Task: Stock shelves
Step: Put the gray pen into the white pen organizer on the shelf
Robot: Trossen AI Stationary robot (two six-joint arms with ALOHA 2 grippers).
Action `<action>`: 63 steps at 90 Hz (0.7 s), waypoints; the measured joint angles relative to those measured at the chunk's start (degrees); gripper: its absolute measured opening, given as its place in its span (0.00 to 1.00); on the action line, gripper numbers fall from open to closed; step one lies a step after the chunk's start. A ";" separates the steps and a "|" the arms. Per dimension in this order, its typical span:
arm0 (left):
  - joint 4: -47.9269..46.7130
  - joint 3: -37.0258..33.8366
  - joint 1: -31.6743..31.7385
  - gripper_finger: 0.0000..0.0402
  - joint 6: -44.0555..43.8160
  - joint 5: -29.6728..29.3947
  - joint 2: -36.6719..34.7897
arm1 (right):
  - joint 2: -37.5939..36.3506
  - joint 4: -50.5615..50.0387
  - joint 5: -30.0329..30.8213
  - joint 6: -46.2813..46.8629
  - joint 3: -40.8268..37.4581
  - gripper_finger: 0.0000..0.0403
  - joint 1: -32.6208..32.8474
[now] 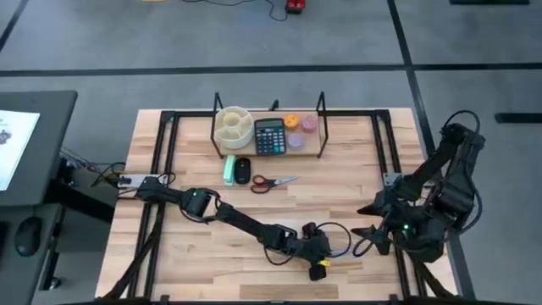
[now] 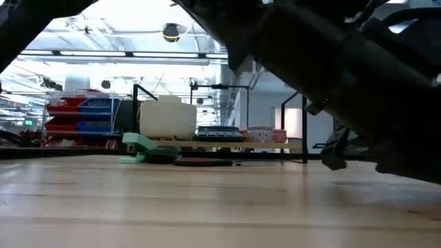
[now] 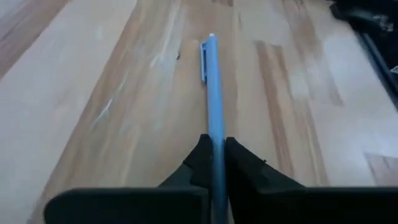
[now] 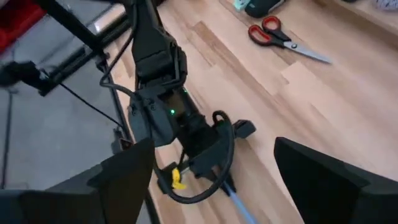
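My left gripper (image 3: pixel 214 163) lies low at the near edge of the surface (image 1: pixel 212 254), its fingers (image 3: pixel 244 163) pinched tight on a blue pen (image 3: pixel 212 93) that points out ahead of them, flat along the wood. My right gripper (image 4: pixel 214 174) hovers just beside it, at the near right, fingers spread wide apart and holding nothing, looking across at the left arm and the pen's tip. Farther out, past the middle of the surface, red-handled scissors (image 1: pixel 273 181) lie beside a black mouse (image 1: pixel 243 170) and a green stapler (image 1: pixel 229 169), all three just in front of the shelf (image 1: pixel 269 151). The shelf stands at the far edge, centred, its pale plank between thin black uprights. On it sit a cream divided tub (image 1: pixel 233 126) at the left, a black calculator (image 1: pixel 269 136) in the middle, and three small round things (image 1: pixel 300 130), orange, pink and lilac, at the right.
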 joint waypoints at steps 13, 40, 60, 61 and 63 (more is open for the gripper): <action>-1.56 0.02 -0.04 0.00 -0.72 -3.15 -1.93 | -0.09 -0.19 3.05 5.82 0.00 0.79 3.23; -2.12 0.11 0.02 0.00 -1.70 -5.77 -3.29 | 3.06 -6.64 7.23 21.76 0.02 0.79 11.08; -0.36 0.04 -0.58 0.00 -1.09 -6.20 -4.83 | 7.27 -8.14 7.82 29.93 0.02 0.79 13.10; -0.31 0.04 -0.66 0.00 -1.09 -6.36 -5.13 | 7.45 -8.29 7.91 30.52 0.02 0.79 13.26; -0.61 0.04 -0.77 0.00 -1.00 -6.84 -5.85 | 7.87 -8.59 8.17 32.01 0.02 0.79 13.65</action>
